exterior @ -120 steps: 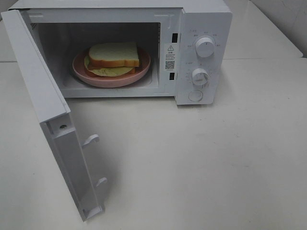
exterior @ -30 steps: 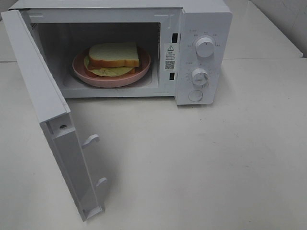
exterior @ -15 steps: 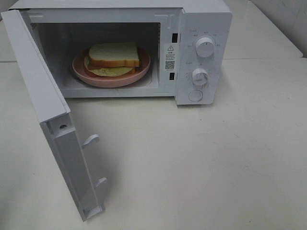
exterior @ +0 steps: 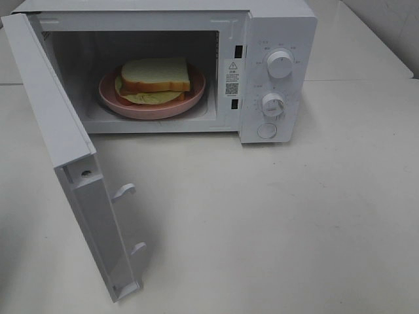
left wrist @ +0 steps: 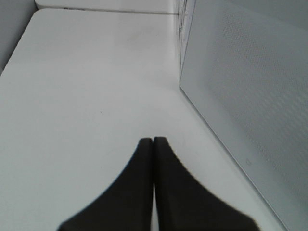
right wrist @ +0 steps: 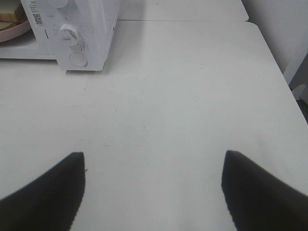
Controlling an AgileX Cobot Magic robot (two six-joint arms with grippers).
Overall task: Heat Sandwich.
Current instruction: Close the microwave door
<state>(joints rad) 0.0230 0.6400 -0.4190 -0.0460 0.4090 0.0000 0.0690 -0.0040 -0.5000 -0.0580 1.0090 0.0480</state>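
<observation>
The sandwich [exterior: 155,78], white bread over green lettuce, lies on a round pink plate [exterior: 193,98] inside the open white microwave [exterior: 278,26]. Its door [exterior: 59,150] hangs wide open to the left. Neither arm shows in the exterior high view. In the left wrist view my left gripper [left wrist: 153,141] is shut, its black fingers pressed together with nothing between them, just beside the outer face of the door [left wrist: 250,86]. My right gripper [right wrist: 154,161] stands open and empty over bare table, some way in front of the microwave's control panel [right wrist: 79,33]. A sliver of the plate [right wrist: 12,31] shows there.
Two white knobs [exterior: 279,64] and a round button [exterior: 267,131] sit on the microwave's right panel. The white table [exterior: 275,222] spreads in front and to the right. Its right edge [right wrist: 284,77] shows in the right wrist view.
Nothing has moved in the exterior high view: the door, the plate and the sandwich stay as they were.
</observation>
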